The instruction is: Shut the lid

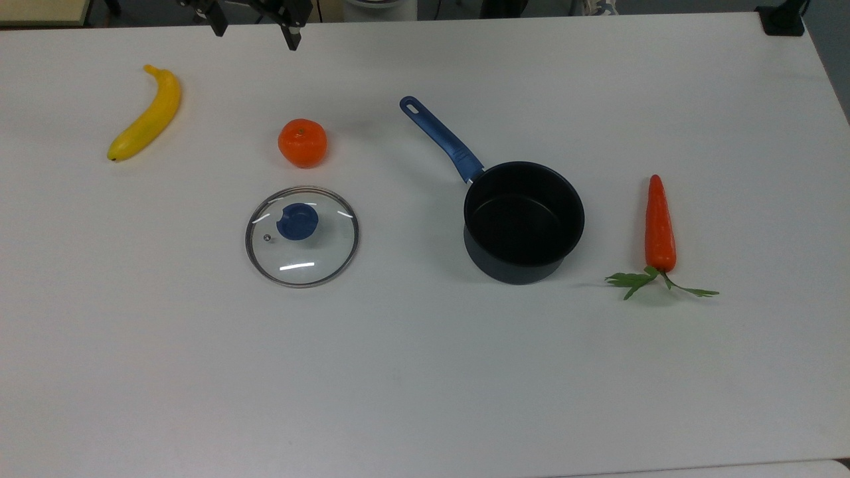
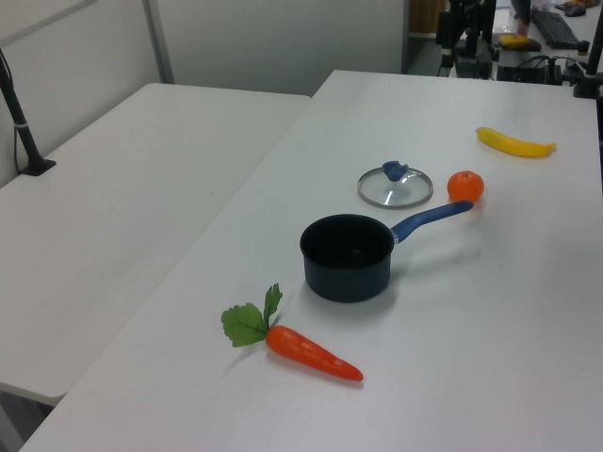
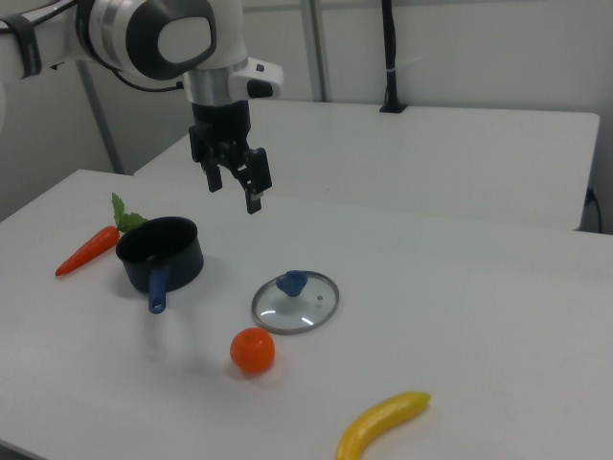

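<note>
White tabletop (image 1: 425,398) all around, and the saucepan (image 1: 523,222) sits near the middle of it, dark inside, uncovered, its blue handle (image 1: 441,138) angling toward the top view's upper left. Off to the top view's left of the saucepan, well apart from it, lies the lid (image 1: 302,236), flat on the table, clear glass with a thin metal rim and a blue knob (image 1: 297,221) on top, a small steam vent beside the knob. Just beyond the lid, farther from the saucepan's open side, sits an orange (image 1: 302,142), near the lid's rim but not touching. Much farther out on the top view's left is a yellow banana (image 1: 146,114). On the saucepan's other side, the top view's right, a carrot (image 1: 660,226) lies lengthwise with its green leaves (image 1: 654,281) toward the table's near edge. In the right view the gripper (image 3: 233,188) hangs in the air above the table, on the orange's side of the lid, its 2 fingers spread apart and holding nothing. A second white table (image 2: 113,188) stands alongside in the left view.
</note>
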